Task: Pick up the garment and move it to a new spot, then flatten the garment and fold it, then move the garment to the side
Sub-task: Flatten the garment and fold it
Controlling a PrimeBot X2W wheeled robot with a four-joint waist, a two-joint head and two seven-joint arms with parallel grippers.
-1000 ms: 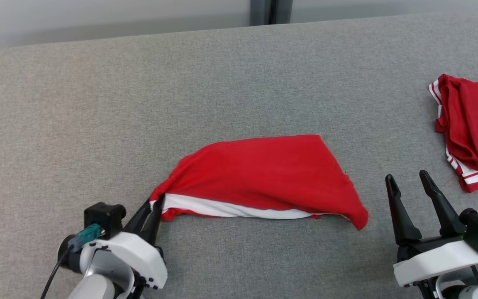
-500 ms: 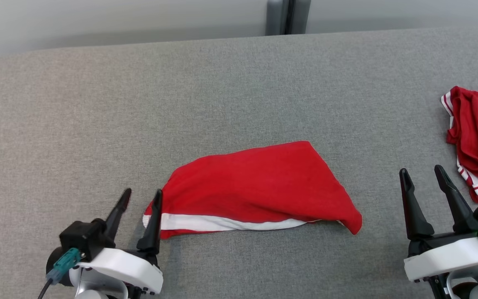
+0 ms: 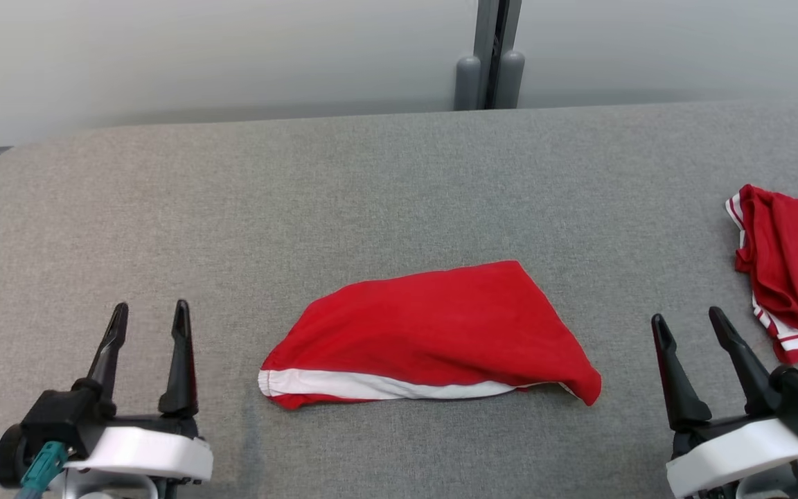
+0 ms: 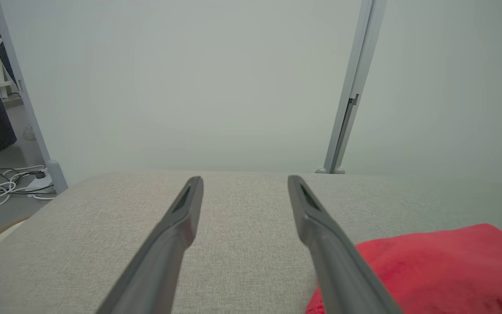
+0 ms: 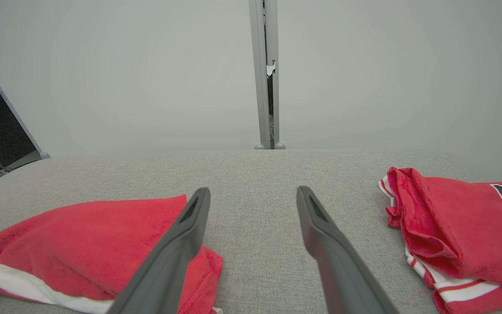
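From the head camera: a red cloth garment (image 3: 433,333) with a white band along its near edge lies flattened and folded at the middle of the grey fabric-covered table (image 3: 371,180). My left gripper (image 3: 150,307) stands at the lower left, well apart from the garment, fingers spread and holding nothing. My right gripper (image 3: 687,316) stands at the lower right, likewise spread and empty, between the garment and a second red garment (image 3: 797,263) with white stripes, folded at the right edge of the view. A grey metal post (image 3: 489,55) rises behind the table against a pale wall.

From my left wrist: my two dark fingers stand parted above bare table, the red cloth garment (image 4: 442,266) lying just beside the right-hand finger. White cables (image 4: 7,183) lie on the floor at far left.

From my right wrist: my fingers gape over bare table, the red cloth garment (image 5: 81,235) on the left, its white band showing, and the second red garment (image 5: 460,231) on the right, a dark printed mark on it.
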